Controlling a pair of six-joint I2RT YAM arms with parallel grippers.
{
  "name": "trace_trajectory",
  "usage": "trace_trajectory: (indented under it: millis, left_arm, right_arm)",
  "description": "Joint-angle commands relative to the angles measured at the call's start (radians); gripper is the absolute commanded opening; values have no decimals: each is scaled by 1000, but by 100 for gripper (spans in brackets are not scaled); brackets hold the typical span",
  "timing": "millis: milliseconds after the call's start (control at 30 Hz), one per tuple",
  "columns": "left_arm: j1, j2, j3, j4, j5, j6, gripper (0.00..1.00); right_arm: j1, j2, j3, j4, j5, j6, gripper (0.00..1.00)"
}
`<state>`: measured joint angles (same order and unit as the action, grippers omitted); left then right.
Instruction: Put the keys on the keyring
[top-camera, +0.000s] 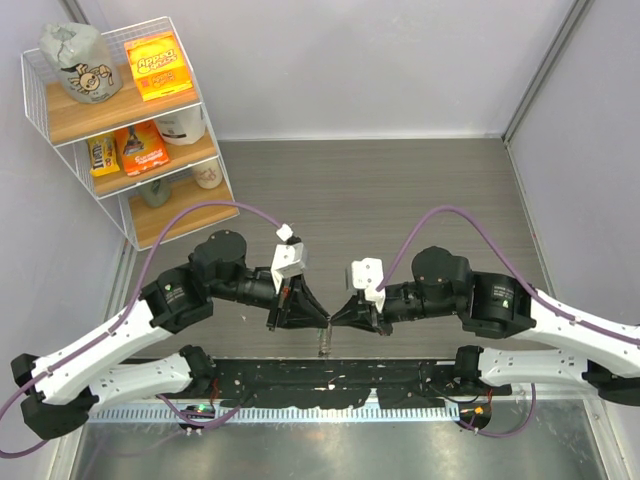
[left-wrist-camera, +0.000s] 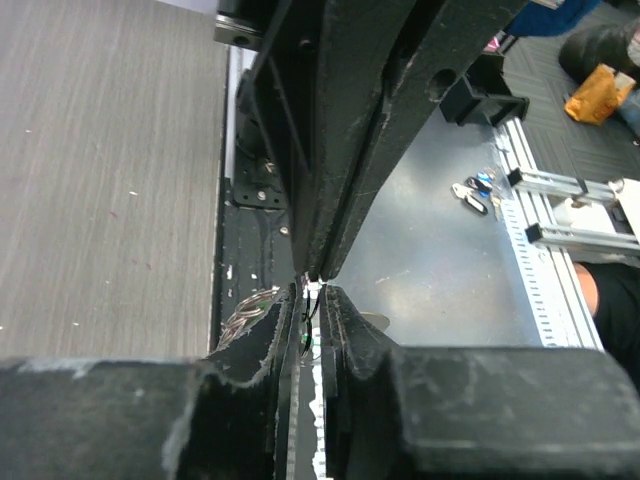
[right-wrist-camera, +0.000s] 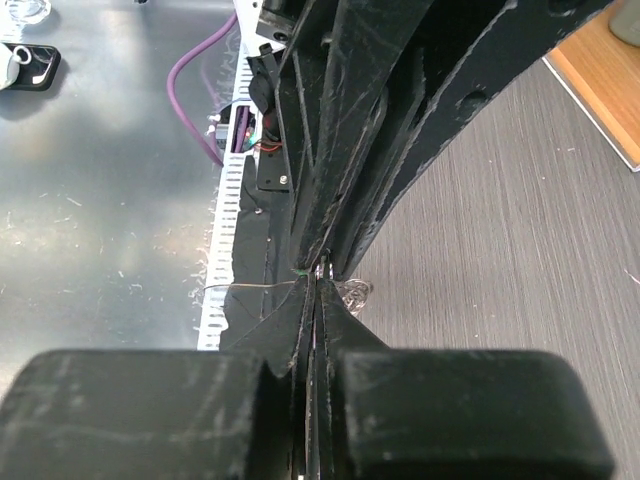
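My two grippers meet tip to tip above the table's near edge in the top view, the left gripper (top-camera: 318, 316) and the right gripper (top-camera: 338, 316). In the left wrist view the left gripper (left-wrist-camera: 312, 292) is nearly closed on a thin dark piece with a green speck, the key (left-wrist-camera: 305, 340). The keyring (left-wrist-camera: 248, 312) shows as silvery coils beside my left finger. In the right wrist view the right gripper (right-wrist-camera: 318, 276) is shut on a thin metal piece of the keyring (right-wrist-camera: 352, 293), which glitters just right of the tips. The key's green (right-wrist-camera: 300, 270) shows at the tips. A short bit hangs below (top-camera: 322, 345).
A white wire shelf (top-camera: 60, 150) with snack boxes and bags stands at the far left. The black mounting rail (top-camera: 330, 380) and a metal plate lie below the grippers. More keys (left-wrist-camera: 472, 192) lie on the metal plate, and a black fob (right-wrist-camera: 30, 66) too.
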<state>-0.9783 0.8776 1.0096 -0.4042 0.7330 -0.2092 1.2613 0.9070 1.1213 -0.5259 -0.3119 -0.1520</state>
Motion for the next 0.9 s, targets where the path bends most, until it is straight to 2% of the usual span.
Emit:
trace_trajectory:
  millis: [0, 100, 200, 300, 567, 767, 800, 867]
  left_arm:
    - [-2, -46, 34, 82, -136, -27, 23]
    - [0, -86, 23, 110, -211, -47, 35]
    - [0, -129, -2, 159, -268, -64, 40]
    - [-2, -150, -25, 206, -261, -85, 43]
    - [-2, -126, -51, 292, -156, -142, 44]
    - [-2, -112, -74, 343, -144, -162, 43]
    - [-2, -109, -72, 344, -138, -164, 43]
    - [-2, -106, -74, 352, -130, -167, 35]
  right_arm:
    - [6, -65, -23, 113, 8, -3, 5]
    - [7, -92, -47, 141, 22, 8, 5]
    - [7, -118, -67, 170, 39, 14, 6]
    - [7, -145, -84, 208, 50, 22, 5]
    - [7, -188, -103, 300, 108, 54, 5]
    - [7, -201, -112, 346, 131, 80, 6]
    - [7, -201, -112, 351, 134, 83, 5]
    - [6, -204, -112, 354, 143, 88, 5]
